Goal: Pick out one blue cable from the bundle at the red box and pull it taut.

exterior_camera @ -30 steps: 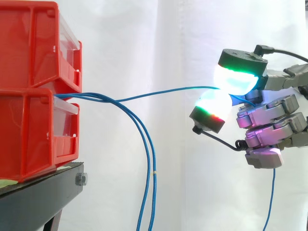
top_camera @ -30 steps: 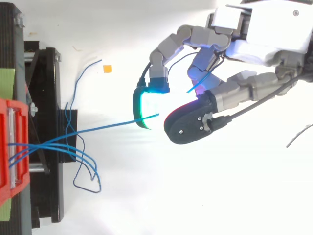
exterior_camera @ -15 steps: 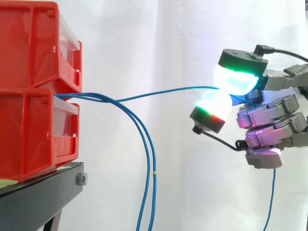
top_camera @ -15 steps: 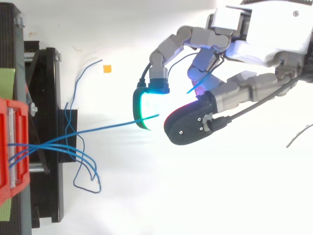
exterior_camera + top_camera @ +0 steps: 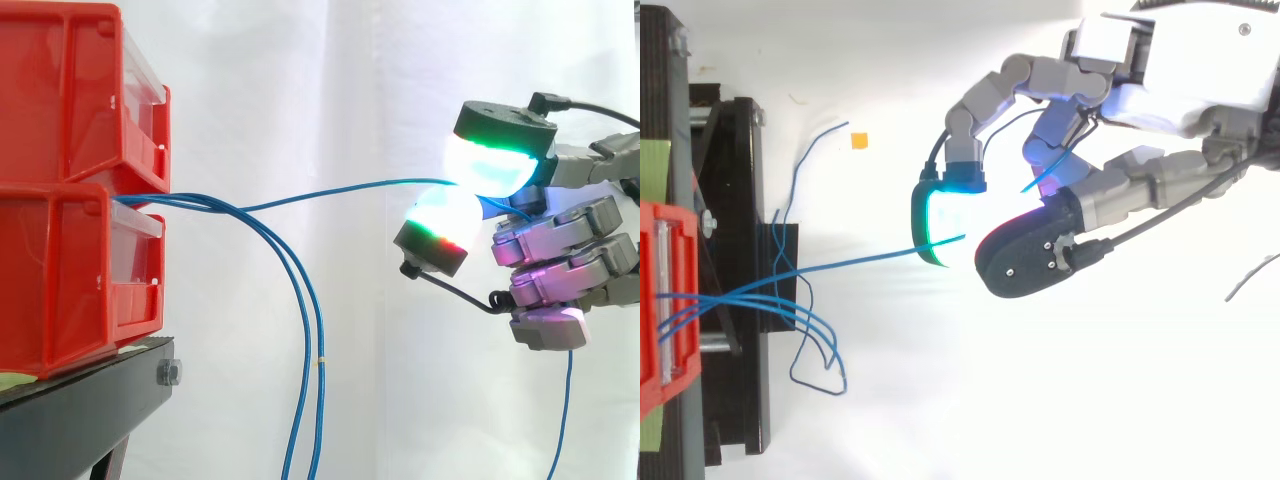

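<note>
One blue cable runs from the gap between the two stacked red boxes across to the right, nearly straight with a slight sag. The hand is at the right, with two glowing fingertips pinched on the cable's far end. The cable's loose tail hangs down below the hand. Other blue cables of the bundle droop from the same gap toward the floor. In the top view the bundle fans out from the red box at the left edge.
The red boxes sit on a black stand at the left. A white curtain is behind everything. A small orange scrap lies on the white floor near the stand.
</note>
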